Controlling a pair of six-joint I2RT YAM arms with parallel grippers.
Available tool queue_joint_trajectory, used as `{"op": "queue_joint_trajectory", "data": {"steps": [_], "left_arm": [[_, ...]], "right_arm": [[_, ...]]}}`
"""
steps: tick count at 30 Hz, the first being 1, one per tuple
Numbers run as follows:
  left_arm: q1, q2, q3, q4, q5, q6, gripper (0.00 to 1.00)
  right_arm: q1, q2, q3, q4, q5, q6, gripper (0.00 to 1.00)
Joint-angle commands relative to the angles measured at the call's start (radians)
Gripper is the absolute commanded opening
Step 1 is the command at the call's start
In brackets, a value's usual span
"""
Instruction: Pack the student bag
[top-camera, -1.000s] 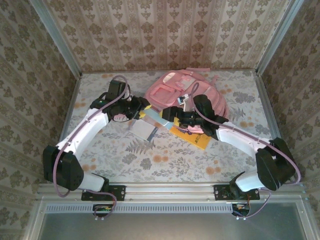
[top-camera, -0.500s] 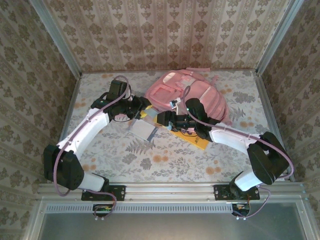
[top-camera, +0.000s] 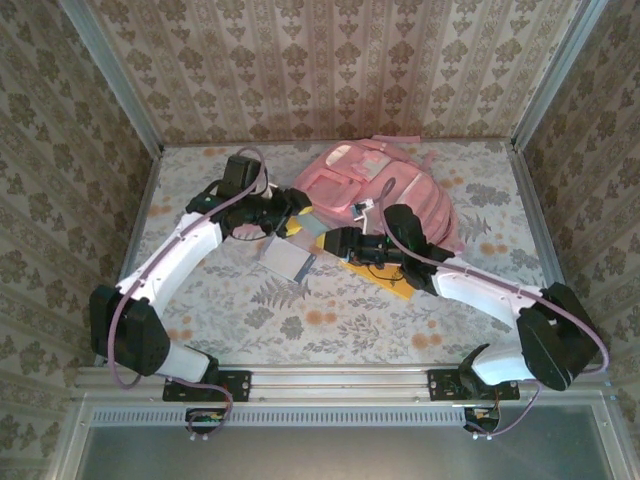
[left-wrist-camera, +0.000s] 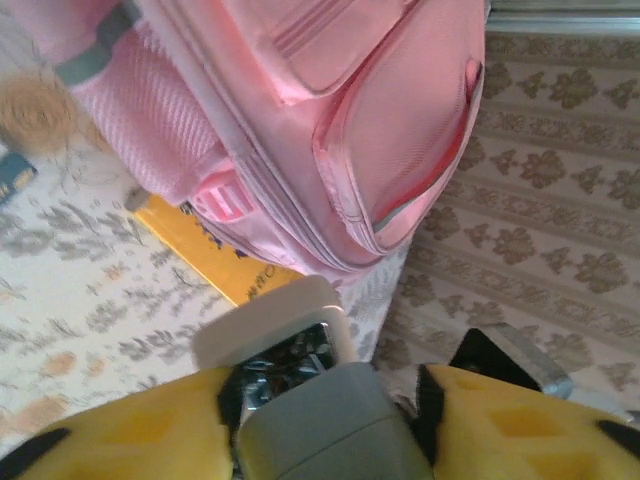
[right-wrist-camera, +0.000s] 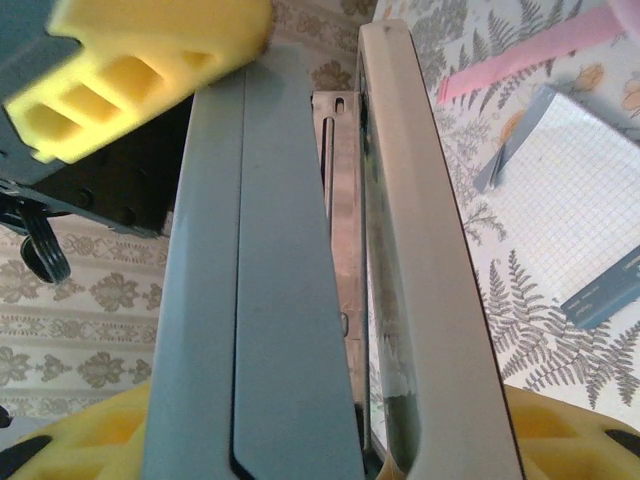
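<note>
**Handing the stapler across, nothing in the bag yet**

Watching the overhead view, you will see that your right claw (top-camera: 336, 242) has stayed almost in place over the last second. The two now meet nose to nose on the grey-and-white stapler (top-camera: 312, 233) hung between them. Your right claw has gone from gaping to pinched on the stapler's long body, yellow pads against both flanks. Your left claw has eased off: a thin dark gap shows on each side of the stapler's end, so I read those jaws as parted and no longer carrying it. My judgement is a handover from left to right, with the weight now on the right claw.

The student bag (top-camera: 372, 185) lies flat just beyond both claws and touches neither. Nothing from this exchange has gone into it, so the stapler has that trip ahead.

The left wrist camera gives you what the overhead cannot. The bag's front pocket (left-wrist-camera: 400, 140) sits straight ahead of the left claw, its mouth seeming to gape a little, and a yellow book (left-wrist-camera: 205, 250) runs under the bag's edge. The right wrist camera adds the squared-paper notebook (right-wrist-camera: 570, 200) lying below and to the inner side of the right claw. It also shows one finger (right-wrist-camera: 150, 60) of the left claw at the stapler's far end.
</note>
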Motion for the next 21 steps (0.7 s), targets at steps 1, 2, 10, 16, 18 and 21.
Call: {"op": "queue_joint_trajectory", "data": {"steps": [1, 2, 10, 16, 18, 21], "left_arm": [[0.010, 0.023, 0.113, -0.109, -0.056, 0.110, 0.63], [0.010, 0.028, 0.152, -0.134, -0.080, 0.143, 0.65], [-0.142, 0.254, 0.537, -0.253, -0.220, 0.468, 0.73], [-0.256, 0.570, 0.866, -0.276, -0.190, 0.720, 0.72], [-0.279, 0.668, 0.982, -0.308, -0.186, 0.739, 0.72], [-0.307, 0.789, 1.077, -0.302, -0.165, 0.739, 0.70]], "right_arm": [[-0.051, -0.100, -0.011, 0.005, 0.057, -0.008, 0.46], [-0.074, -0.127, -0.020, -0.023, 0.067, -0.014, 0.46], [-0.327, -0.416, -0.074, -0.349, 0.166, -0.102, 0.47], [-0.469, -0.573, -0.065, -0.567, 0.270, -0.154, 0.47], [-0.497, -0.611, -0.063, -0.618, 0.306, -0.157, 0.47], [-0.521, -0.661, -0.057, -0.660, 0.348, -0.168, 0.48]]}}
